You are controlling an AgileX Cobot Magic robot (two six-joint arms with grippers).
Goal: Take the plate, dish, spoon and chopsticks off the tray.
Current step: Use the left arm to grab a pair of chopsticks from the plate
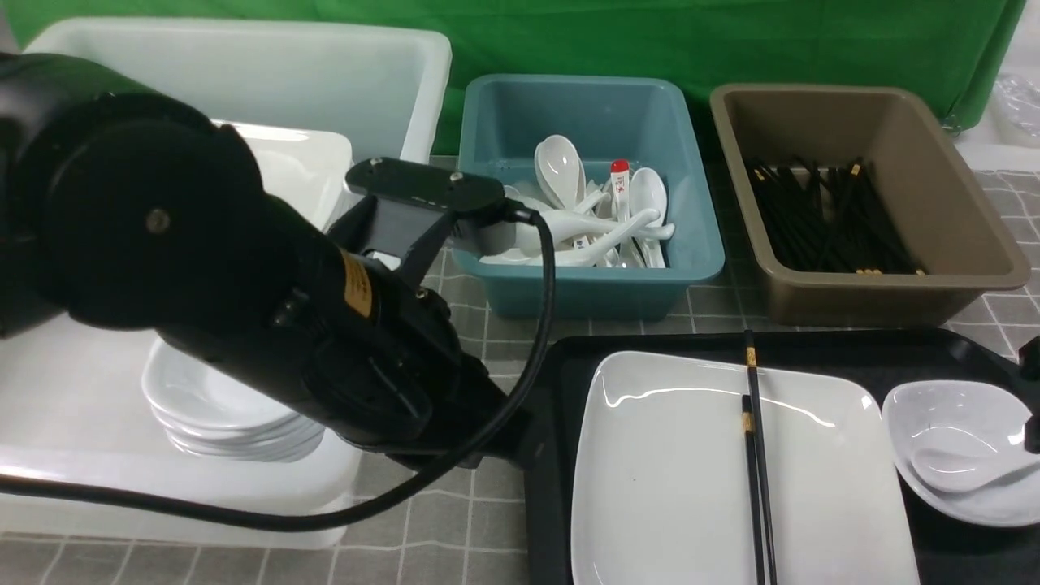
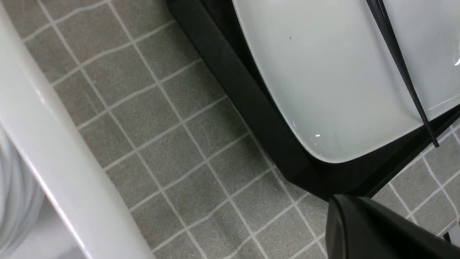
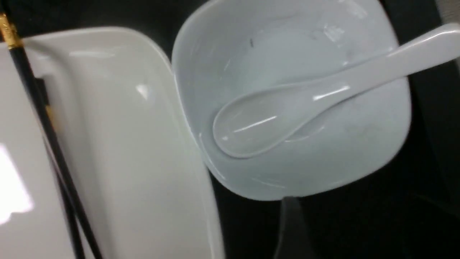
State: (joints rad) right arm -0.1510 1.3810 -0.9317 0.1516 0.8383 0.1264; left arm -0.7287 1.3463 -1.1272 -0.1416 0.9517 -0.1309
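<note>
Resting on the tray (image 1: 650,341), the plate (image 1: 674,471) carries the chopsticks (image 1: 754,422) lengthwise. The dish (image 1: 959,406) sits beside it on the tray, spoon (image 1: 951,471) inside. The left gripper (image 2: 377,230) hovers clenched just off the tray's left edge. The right gripper (image 1: 1032,431), at the tray's right edge by the dish, is part open.

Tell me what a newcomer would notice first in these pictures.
Probably the bulky black left arm, which fills the near left of the front view, over a white tub of stacked bowls. Next comes the big white plate on the black tray at front right, with black chopsticks lying across it. Beside the plate on the right, the small dish holds a white spoon.
</note>
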